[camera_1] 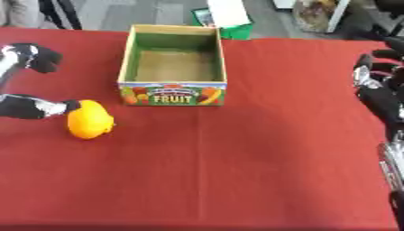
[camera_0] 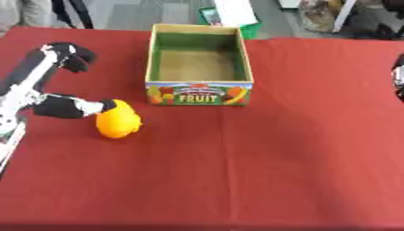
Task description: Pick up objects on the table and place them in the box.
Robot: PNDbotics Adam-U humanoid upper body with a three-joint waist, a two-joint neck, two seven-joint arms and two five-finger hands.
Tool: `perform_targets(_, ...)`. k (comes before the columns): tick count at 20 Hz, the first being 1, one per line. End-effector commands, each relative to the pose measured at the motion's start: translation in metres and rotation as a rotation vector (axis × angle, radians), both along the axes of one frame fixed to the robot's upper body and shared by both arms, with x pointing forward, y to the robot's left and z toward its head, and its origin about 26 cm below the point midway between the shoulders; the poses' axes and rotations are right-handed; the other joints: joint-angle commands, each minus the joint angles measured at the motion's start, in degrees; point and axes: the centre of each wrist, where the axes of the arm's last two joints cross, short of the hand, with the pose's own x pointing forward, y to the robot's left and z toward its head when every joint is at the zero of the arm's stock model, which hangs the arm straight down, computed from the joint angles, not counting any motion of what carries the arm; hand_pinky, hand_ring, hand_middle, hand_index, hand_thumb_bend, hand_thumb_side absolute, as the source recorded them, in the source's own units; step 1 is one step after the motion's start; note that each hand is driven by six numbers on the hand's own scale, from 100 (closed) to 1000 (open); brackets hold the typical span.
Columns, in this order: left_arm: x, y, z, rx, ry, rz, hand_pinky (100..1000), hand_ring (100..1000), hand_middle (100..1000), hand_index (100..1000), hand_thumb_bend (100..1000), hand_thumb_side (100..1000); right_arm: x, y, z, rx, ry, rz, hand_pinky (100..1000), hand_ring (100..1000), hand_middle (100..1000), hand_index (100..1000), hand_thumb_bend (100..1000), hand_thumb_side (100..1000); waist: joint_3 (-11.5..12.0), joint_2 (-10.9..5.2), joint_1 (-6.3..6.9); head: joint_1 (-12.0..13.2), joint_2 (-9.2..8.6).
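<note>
Nothing's in the green-lined cardboard fruit box (camera_0: 199, 58) yet; the round orange fruit (camera_0: 118, 121) sits on the red tablecloth (camera_0: 276, 149), the black left hand (camera_0: 67, 106) spread wide, one finger above it, nothing gripped

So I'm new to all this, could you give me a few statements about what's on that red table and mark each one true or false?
1. The box is empty inside. True.
2. The orange fruit lies in the box. False: it sits on the red table, left of the box.
3. The left hand has a finger above the orange fruit. True.
4. The box lies tipped on its side. False: it stands upright, open at the top.
5. The right hand holds a fruit. False: it holds nothing, at the right edge.
</note>
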Motion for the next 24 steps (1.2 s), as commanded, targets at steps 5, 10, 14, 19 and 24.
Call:
perform_targets(5,0.002,-0.002,-0.006,0.19,0.032,0.086,699,663,668,776,782,205,0.0,-0.004,0.01,-0.019,-0.028,-0.001,630,630,656,807,175,139,-0.3,-0.91,0.13,0.0,0.13)
perform_targets(10,0.008,-0.011,-0.02,0.21,0.054,0.089,703,669,678,775,800,207,0.0,-0.003,0.011,-0.019,-0.029,0.0,629,630,656,807,176,139,-0.7,-0.85,-0.09,0.3,0.06)
perform_targets(14,0.013,-0.016,-0.027,0.212,0.061,0.099,702,670,685,779,830,201,0.0,-0.003,0.01,-0.016,-0.028,0.002,629,630,656,807,176,138,-0.8,-0.75,-0.15,0.4,0.04)
perform_targets(19,0.018,-0.018,-0.035,0.215,0.061,0.126,699,667,682,775,829,171,0.0,-0.002,0.01,-0.015,-0.026,0.004,629,629,655,806,173,138,-1.0,-0.65,-0.18,0.4,-0.02)
perform_targets(24,0.022,-0.018,-0.036,0.261,0.054,0.146,694,643,651,757,776,103,0.0,-0.002,0.01,-0.014,-0.026,0.004,629,629,655,806,176,137,-1.1,-0.64,-0.2,0.4,-0.02)
